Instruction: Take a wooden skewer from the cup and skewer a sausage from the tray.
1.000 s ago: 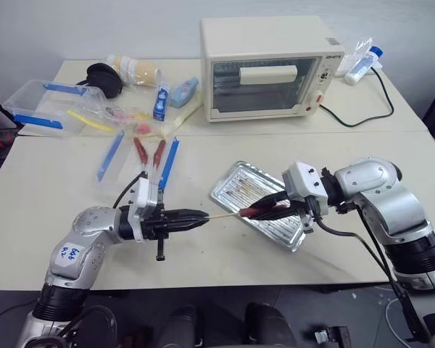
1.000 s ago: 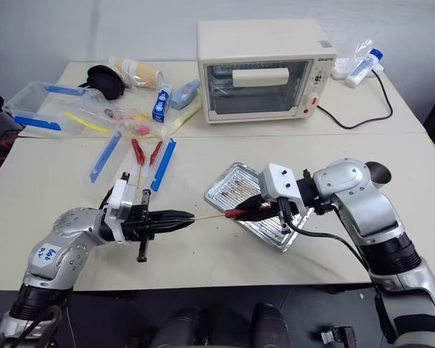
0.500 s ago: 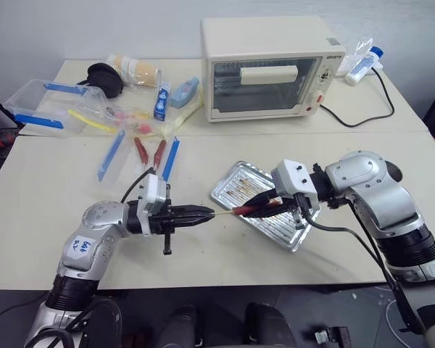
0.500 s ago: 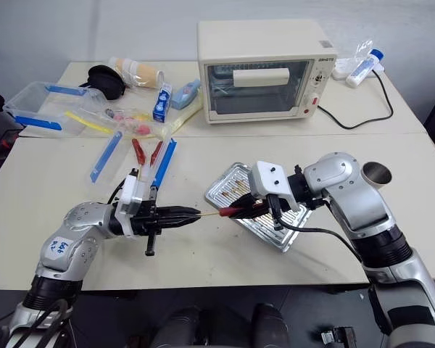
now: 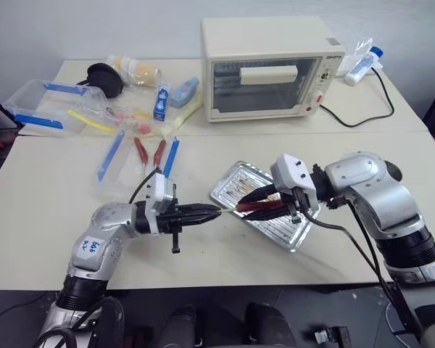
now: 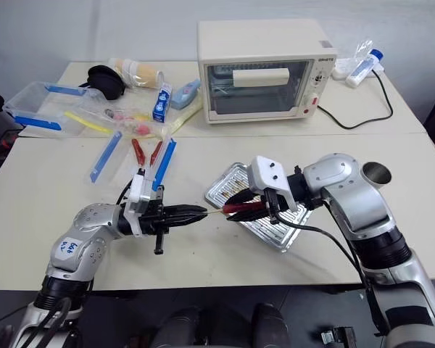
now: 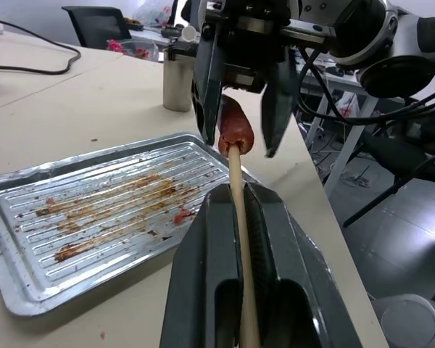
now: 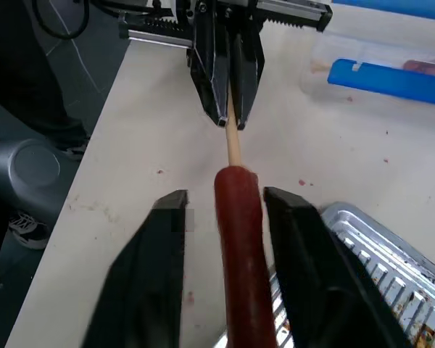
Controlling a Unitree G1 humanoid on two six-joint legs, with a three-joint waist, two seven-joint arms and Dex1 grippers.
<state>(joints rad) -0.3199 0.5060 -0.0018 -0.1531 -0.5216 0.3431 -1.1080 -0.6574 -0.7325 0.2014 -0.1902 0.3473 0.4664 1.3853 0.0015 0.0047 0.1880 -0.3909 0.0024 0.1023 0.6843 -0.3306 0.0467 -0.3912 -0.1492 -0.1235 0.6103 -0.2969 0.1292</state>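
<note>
My left gripper (image 5: 213,212) points level to the right and is shut on the wooden skewer (image 7: 237,206). The reddish-brown sausage (image 8: 239,239) sits on the skewer's tip, above the near-left edge of the silver tray (image 5: 230,180). My right gripper (image 8: 225,194) is open: its fingers (image 8: 159,268) stand on either side of the sausage, with a gap on both sides. The grey metal cup (image 6: 378,172) stands on the table at the right, partly hidden behind my right arm, and its side shows in the left wrist view.
A cream toaster oven (image 5: 268,65) stands at the back, its cable (image 5: 370,112) trailing right. At the back left lie clear containers with blue edges (image 5: 40,109), two red sausages on sticks (image 5: 148,152) and a black-lidded cup (image 5: 105,76).
My right gripper's fingers have opened away from the sausage, which stays on the skewer. The bare length of skewer between my left gripper and the sausage looks shorter.
</note>
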